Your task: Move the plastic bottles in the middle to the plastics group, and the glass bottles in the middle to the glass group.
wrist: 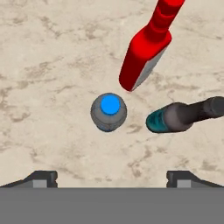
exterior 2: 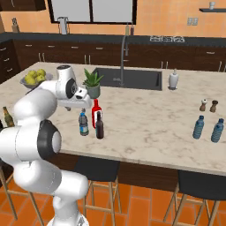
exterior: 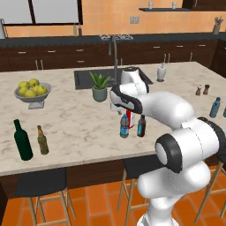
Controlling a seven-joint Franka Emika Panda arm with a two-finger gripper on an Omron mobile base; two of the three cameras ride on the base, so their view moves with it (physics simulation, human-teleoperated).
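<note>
Marble-veined counter [wrist: 52, 65] bears the stubby, round-capped water bottle [wrist: 109, 112] beneath the open, empty pincer [wrist: 111, 178].

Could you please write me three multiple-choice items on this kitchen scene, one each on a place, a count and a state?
1. Where does the potted plant stand?
A. beside the sink
B. on a stool
C. next to the pepper shakers

2. How many bottles stand together in the middle of the counter?
A. one
B. three
C. five

3. How is the gripper now?
A. shut on the red bottle
B. shut on the green bottle
C. open above the water bottle

Answers: 1 A, the pot sits at the sink's left edge. 2 B, the water bottle, red bottle and brown bottle. 3 C, the hand view shows both fingers wide apart, holding nothing.
</note>
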